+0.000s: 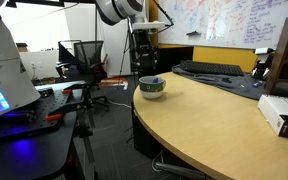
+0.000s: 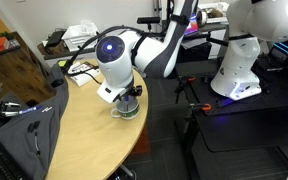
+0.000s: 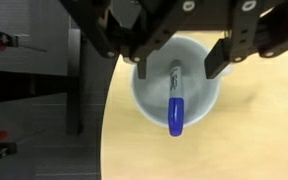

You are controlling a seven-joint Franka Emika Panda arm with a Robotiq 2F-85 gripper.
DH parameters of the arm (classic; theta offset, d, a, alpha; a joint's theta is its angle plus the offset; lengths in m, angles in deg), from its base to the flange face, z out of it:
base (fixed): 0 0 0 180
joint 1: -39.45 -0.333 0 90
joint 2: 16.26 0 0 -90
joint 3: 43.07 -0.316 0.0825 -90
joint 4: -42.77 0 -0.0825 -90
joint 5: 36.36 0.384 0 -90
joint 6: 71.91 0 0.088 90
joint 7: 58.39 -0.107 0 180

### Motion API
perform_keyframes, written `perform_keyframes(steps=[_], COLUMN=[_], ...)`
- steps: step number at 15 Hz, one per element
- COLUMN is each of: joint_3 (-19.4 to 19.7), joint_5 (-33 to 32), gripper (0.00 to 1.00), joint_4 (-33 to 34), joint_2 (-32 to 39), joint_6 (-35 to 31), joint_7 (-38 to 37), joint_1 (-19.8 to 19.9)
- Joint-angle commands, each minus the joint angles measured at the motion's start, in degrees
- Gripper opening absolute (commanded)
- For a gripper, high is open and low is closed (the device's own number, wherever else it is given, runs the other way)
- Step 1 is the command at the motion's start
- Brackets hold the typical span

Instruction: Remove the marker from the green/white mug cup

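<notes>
Tool: filling the top of the wrist view, its two dark fingers are standing wide apart, one to each side of the marker's upper end; it is holding nothing.
Marker: one thin stick with a blue cap is lying inside the cup, leaning across the hollow, with its blue end pointing toward the rim at the bottom of the wrist view.
Cup: one low, round mug, white inside, is sitting upright near the curved edge of the bench; its green band is showing in an exterior view.
Arm: one white arm is reaching down in an exterior view, with the tool hanging directly over the cup.
Height of tool: it seems to be hovering just above the rim, though no view is showing clearly whether the fingertips are dipping inside.
Progress: the task is looking nearly done; the tool is lined up over the marker, but no grasp is being made and the marker is resting in the cup.
What is left: drawing the tool away, leaving the marker in the cup.
Count: one marker in the cup, one cup, one tool, one arm.
</notes>
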Motion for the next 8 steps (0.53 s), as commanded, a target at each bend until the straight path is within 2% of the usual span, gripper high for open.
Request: perform_keyframes(steps=[1, 5, 8], joint_3=[-0.5, -0.3, -0.2], joint_5=[0.0, 0.4, 0.5], gripper=[0.66, 0.75, 0.69], joint_4=[0.9, 2.4, 4.0], joint_2=[2.5, 5.5, 7.3], joint_6=[-2.5, -2.7, -2.1], joint_7=[3.5, 3.7, 3.4], joint_1=[1.5, 1.8, 2.1])
